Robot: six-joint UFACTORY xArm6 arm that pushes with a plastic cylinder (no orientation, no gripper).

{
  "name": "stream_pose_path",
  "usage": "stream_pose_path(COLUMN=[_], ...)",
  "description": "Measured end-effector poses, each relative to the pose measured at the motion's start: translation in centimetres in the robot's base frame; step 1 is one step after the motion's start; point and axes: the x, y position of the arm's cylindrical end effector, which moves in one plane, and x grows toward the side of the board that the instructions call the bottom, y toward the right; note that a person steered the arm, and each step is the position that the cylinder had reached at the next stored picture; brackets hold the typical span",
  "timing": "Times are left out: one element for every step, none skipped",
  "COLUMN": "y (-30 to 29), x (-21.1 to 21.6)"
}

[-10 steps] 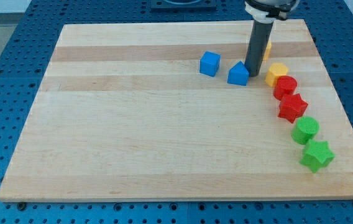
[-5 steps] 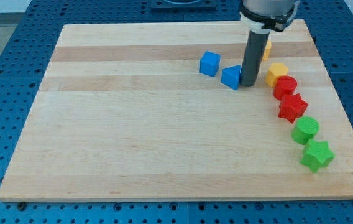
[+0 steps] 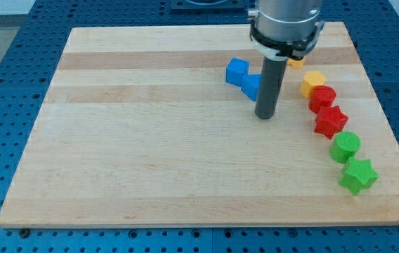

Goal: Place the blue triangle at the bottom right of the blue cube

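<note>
The blue triangle (image 3: 251, 85) is a small, glossy blue block, and the rod hides its right part, so which way its apex points and how its long axis runs cannot be told. It lies in the upper middle of the wooden board (image 3: 150, 140), just below and to the right of the blue cube (image 3: 237, 70), touching it or nearly so.

Next to the right comes my tip (image 3: 265, 116), resting on the board just below and to the right of the blue triangle. The rod carries nothing and has no jaws to open or close.

A small yellow block (image 3: 296, 62) peeks out from behind the arm's collar. Further right a curved row of blocks runs down toward the view's bottom: a yellow block (image 3: 312, 82), a red cylinder (image 3: 322, 98), a red star (image 3: 330, 121), a green cylinder (image 3: 345, 147) and a green star (image 3: 358, 175).
</note>
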Motion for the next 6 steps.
stream_pose_path(y=[-1.0, -1.0, -1.0, -1.0, -1.0, -1.0], x=[0.0, -0.6, -1.8, -3.0, -3.6, -3.6])
